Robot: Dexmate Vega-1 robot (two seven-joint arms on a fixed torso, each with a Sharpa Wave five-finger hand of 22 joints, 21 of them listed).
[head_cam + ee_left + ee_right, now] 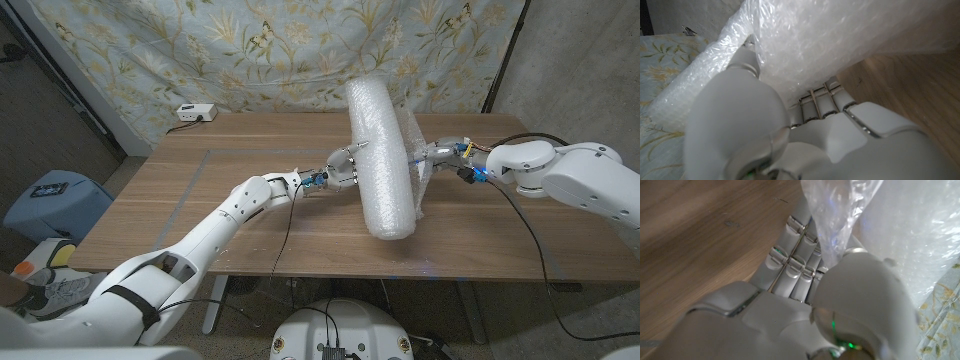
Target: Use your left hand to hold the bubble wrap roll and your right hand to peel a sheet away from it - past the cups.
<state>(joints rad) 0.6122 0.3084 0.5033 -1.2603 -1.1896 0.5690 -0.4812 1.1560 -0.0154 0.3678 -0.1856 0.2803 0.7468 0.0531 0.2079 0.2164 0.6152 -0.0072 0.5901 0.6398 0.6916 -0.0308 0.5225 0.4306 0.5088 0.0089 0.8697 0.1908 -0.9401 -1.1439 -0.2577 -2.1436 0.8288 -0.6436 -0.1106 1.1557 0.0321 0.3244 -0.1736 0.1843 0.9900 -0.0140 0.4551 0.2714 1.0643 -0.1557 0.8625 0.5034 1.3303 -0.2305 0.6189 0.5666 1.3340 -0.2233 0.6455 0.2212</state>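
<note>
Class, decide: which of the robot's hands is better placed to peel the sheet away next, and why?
Right. The right hand already pinches the loose sheet, while the left hand holds the bubble wrap roll steady.

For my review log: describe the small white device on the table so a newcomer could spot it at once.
Start at the wooden table and go to its far left corner, against the floral curtain. The white device lies there, a small flat box with a cable running off the edge. It lies well apart from the bubble wrap roll, which both hands grip.
</note>
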